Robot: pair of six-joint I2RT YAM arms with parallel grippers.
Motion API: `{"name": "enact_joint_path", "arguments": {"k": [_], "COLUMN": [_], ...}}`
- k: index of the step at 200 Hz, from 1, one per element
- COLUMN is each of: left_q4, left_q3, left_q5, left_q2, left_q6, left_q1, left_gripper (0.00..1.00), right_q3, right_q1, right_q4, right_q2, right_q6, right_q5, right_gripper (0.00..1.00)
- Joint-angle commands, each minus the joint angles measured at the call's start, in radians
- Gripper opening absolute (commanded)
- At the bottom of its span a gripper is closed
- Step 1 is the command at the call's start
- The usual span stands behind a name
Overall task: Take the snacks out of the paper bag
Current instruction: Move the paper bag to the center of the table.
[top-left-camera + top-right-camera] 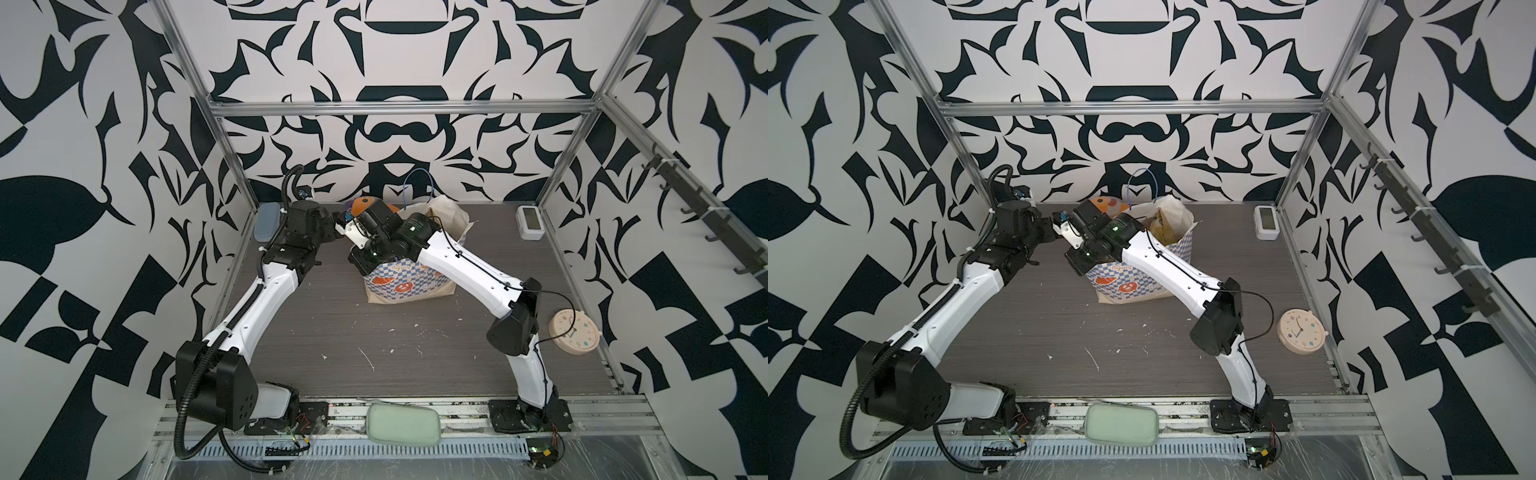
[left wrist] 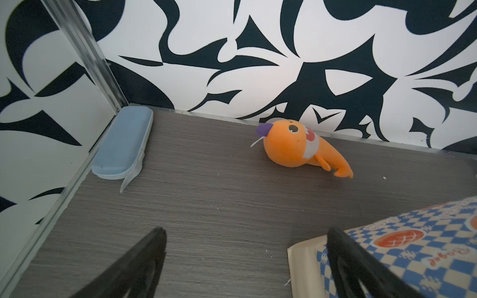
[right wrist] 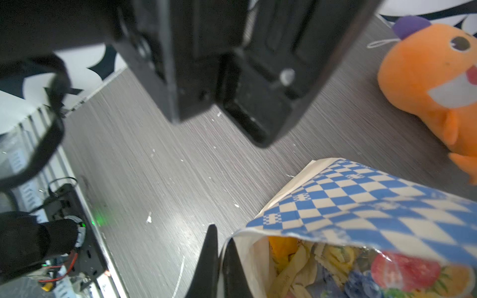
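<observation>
My right arm (image 1: pixel 457 262) is covering the near rim of the paper bag (image 1: pixel 409 286) in both top views. My right gripper (image 3: pixel 221 234) is running off the wrist picture's edge, only the finger ends showing. The snacks (image 3: pixel 402 268) are blurring inside the bag and being cut by that same edge; I am failing to count them. The orange plush toy (image 1: pixel 1100 204) is hiding mostly behind that arm. My left gripper (image 2: pixel 245 229) is losing both finger bases past the frame.

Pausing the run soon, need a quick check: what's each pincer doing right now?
Left pincer: open, empty.
Right pincer: closed on the bag rim.
</observation>
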Motion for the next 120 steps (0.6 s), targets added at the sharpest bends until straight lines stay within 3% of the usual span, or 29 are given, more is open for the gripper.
{"name": "enact_joint_path", "arguments": {"k": [1, 18, 41, 67, 85, 100, 111, 120], "left_q4": [0.010, -0.002, -0.008, 0.002, 0.004, 0.005, 0.006, 0.009], "left_q3": [-0.018, -0.006, -0.002, 0.005, 0.015, 0.022, 0.023, 0.024], "left_q5": [0.010, 0.030, 0.034, 0.049, 0.054, 0.056, 0.064, 0.083], "left_q2": [-0.029, -0.022, -0.019, -0.008, 0.002, 0.006, 0.007, 0.008], "left_q6": [-0.005, -0.001, -0.007, -0.005, -0.009, -0.018, -0.030, -0.036], "left_q1": [0.001, -0.001, 0.000, 0.000, 0.001, 0.001, -0.001, -0.001], "left_gripper": [1.00, 1.00, 0.99, 0.99, 1.00, 1.00, 1.00, 0.99], "right_q3": [0.076, 0.082, 0.068, -0.067, -0.167, -0.248, -0.322, -0.388], "right_q1": [0.009, 0.009, 0.009, 0.009, -0.001, -0.050, -0.120, -0.242], "right_q4": [0.075, 0.079, 0.087, 0.211, 0.298, 0.347, 0.371, 0.381], "right_q2": [-0.094, -0.147, -0.242, -0.408, -0.522, -0.618, -0.682, -0.724], "right_q6": [0.008, -0.031, -0.083, -0.106, -0.103, -0.086, -0.049, 0.015], "right_q5": [-0.052, -0.038, 0.016, 0.044, 0.052, 0.153, 0.241, 0.242], "right_gripper": [0.18, 0.35, 0.42, 0.54, 0.55, 0.55, 0.53, 0.50]}}
